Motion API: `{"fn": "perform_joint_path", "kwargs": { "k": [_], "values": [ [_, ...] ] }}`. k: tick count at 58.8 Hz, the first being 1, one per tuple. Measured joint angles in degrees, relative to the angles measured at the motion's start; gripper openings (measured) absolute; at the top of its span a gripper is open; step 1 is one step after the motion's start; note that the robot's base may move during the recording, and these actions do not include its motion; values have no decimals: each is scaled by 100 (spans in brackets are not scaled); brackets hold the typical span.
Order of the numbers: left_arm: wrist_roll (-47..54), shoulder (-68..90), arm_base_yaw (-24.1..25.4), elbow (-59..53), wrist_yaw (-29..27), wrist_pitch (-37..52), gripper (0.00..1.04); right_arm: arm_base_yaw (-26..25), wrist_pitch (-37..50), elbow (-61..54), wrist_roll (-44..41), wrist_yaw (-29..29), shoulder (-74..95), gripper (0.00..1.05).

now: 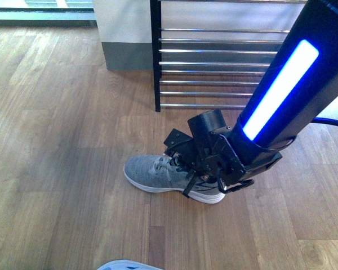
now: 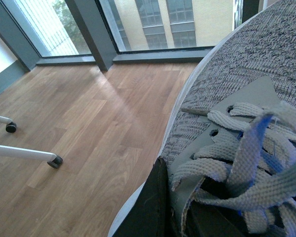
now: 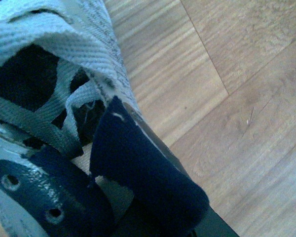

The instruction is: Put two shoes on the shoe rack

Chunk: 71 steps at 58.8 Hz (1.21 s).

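The right gripper (image 1: 194,183) sits at the collar of the grey knit white-soled sneaker (image 1: 149,171), fingers' closing not visible; soft knit may slip during lifting.

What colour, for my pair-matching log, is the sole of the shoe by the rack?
White; the front view shows the shoe best.

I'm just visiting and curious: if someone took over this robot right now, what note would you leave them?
Right gripper: down at the collar of the floor shoe; grip unclear.
Left gripper: against the laces of the second shoe; grip unclear.
Rack: ahead, behind the floor shoe; no shoe on the bars in view.
Done: nothing racked. Left: lift the floor shoe and rack both shoes.
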Motion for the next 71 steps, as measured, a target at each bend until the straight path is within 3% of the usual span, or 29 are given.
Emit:
{"fn": "perform_joint_path", "kwargs": {
  "k": [17, 30, 43, 71],
  "values": [
    [0, 0, 0, 0, 0, 0, 2, -608, 1357, -2667, 767, -538, -3298, 1],
    [0, 0, 2, 0, 0, 0, 2, -1311, 1602, -4131, 1191, -625, -5668, 1],
    [0, 0, 0, 0, 0, 0, 2, -2135, 949, -5088, 1329, -1073, -8013, 1],
    [0, 0, 0, 0, 0, 0, 2, -3314, -1316, -6157, 2100, -2605, -12343, 1]
  ]
}}
